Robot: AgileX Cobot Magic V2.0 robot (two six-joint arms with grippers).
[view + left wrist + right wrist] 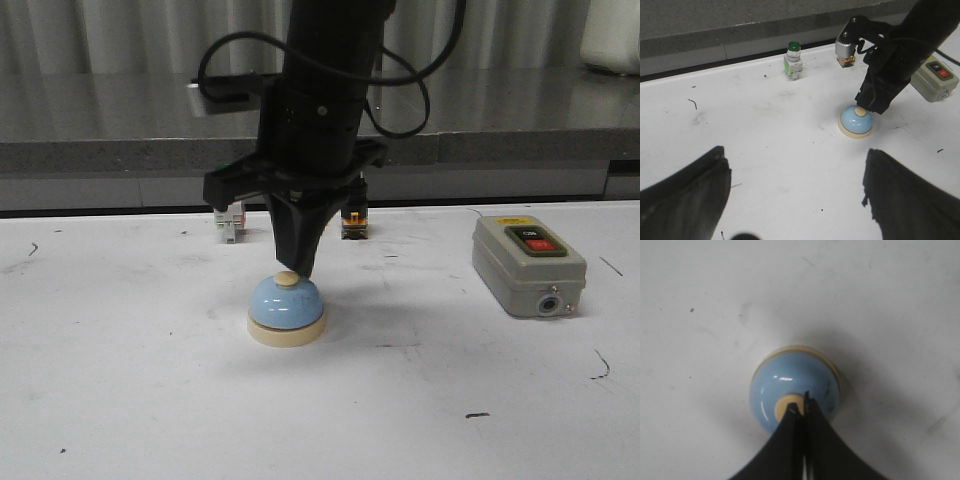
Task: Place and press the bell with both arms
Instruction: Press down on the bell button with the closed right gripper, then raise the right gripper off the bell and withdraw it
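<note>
Tabletop (120, 400), white and scuffed with small dark marks, fills most of every view, its far edge meeting a grey ledge. Above it the right arm (320, 110) comes straight down in the front view, its upper part cut off by the frame and its bulk hiding part of a small orange-and-grey component (353, 222) behind it. The right gripper (296, 268) has its two pointed fingers pressed together with only a hairline slit between them, tips touching the cream button on top of the bell (287, 311), which sits upright on the table near the middle. The left gripper (795, 195) shows only as two dark blurred fingers (690, 195) spread wide apart with nothing between them, well short of the bell; that arm itself is out of frame. To the right stands a grey switch box (527, 264) with a black and a red button; a yellow label and tiny lettering on it are too small to read. A green-capped push button (793, 60) stands near the far edge.
</note>
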